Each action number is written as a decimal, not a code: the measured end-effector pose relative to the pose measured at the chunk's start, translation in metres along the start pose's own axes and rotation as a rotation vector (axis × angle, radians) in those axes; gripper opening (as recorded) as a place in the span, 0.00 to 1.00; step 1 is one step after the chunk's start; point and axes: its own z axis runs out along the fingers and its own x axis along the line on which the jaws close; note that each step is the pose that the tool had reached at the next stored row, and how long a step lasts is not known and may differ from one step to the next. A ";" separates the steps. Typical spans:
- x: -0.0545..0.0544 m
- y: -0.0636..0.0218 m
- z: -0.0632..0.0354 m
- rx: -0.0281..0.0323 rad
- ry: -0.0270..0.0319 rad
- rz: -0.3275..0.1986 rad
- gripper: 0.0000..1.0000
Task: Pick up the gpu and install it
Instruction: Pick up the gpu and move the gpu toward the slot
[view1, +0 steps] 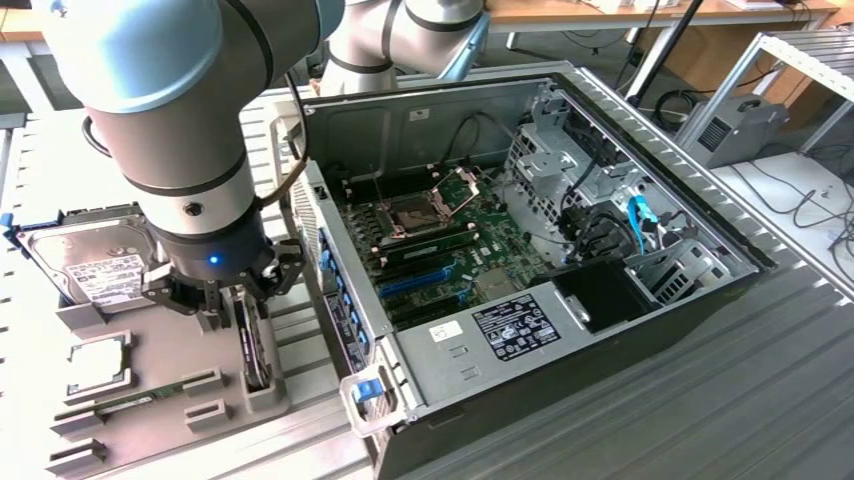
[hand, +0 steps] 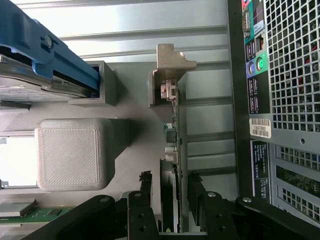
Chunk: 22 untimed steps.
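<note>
Early stage: the thin green-board gpu with silver bracket (hand: 173, 115) stands on edge in its grey plastic holder (view1: 167, 385), at eight o'clock from the open black computer case (view1: 641, 370). The jaws straddle it, open, not gripping; lifting and installing are undone.

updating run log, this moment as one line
thin flat gpu card with silver bracket: on edge in grey plastic holder | gripper: open, astride card

A ribbed metal table (view1: 747, 400) carries a grey tray (view1: 160, 380) at nine o'clock and, just beside it, an open case (view1: 601, 370) (lying on its side) toward three o'clock.
</note>
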 end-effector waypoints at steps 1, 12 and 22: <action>0.000 0.0000 0.0000 -0.0001 0.0000 0.000 0.42; 0.000 0.0000 0.0000 0.0000 0.0000 0.000 0.26; 0.000 0.0001 -0.0011 0.0000 -0.0002 0.000 0.26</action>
